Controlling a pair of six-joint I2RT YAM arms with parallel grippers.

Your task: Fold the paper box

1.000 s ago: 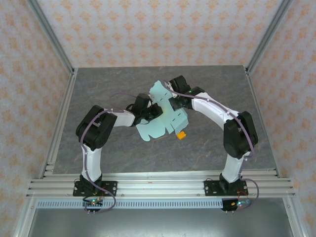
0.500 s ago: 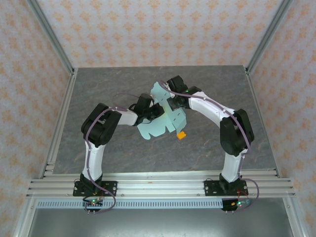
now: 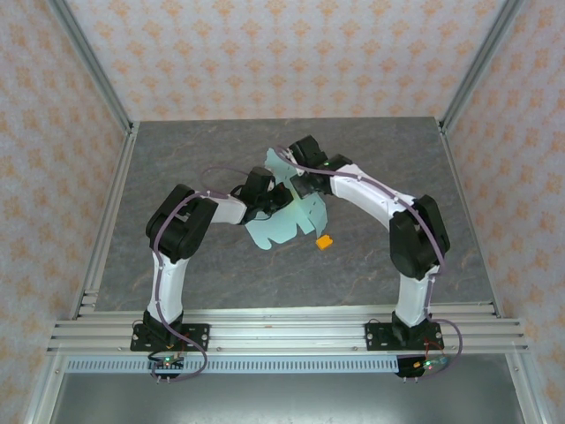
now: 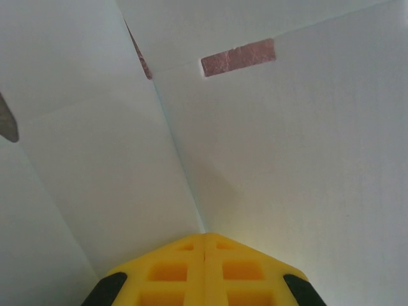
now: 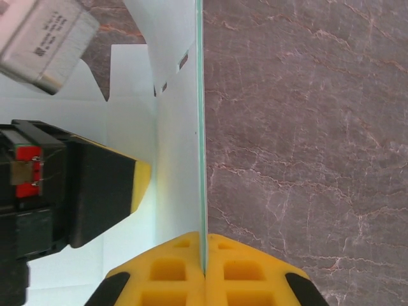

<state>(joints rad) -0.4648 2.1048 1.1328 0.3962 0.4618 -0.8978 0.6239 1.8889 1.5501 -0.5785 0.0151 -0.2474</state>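
**Paper box (image 3: pixel 284 221) mid-fold, pinched from one side**

Still a partly creased sheet, it lies just beyond the orange block (image 3: pixel 325 241), with one panel raised. The right gripper (image 5: pixel 204 241) is clamped on one panel's edge, and the left gripper (image 4: pixel 204 237) presses down at a crease. Folding looks early. The next move calls for swinging one panel about that crease without tearing it.

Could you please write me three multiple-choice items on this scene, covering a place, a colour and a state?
1. Where is the orange block? A) on the table beside the paper box; B) at the far-left corner; C) atop the paper box.
2. What colour are the fingertips of the right gripper? A) red; B) yellow; C) white.
3. How is the paper box? A) lying flat, untouched; B) a closed box; C) an open sheet pressed by the left gripper and pinched by the right one.
Answers: A, it lies on grey stone; B, wrist view; C, card enters only the right gripper.
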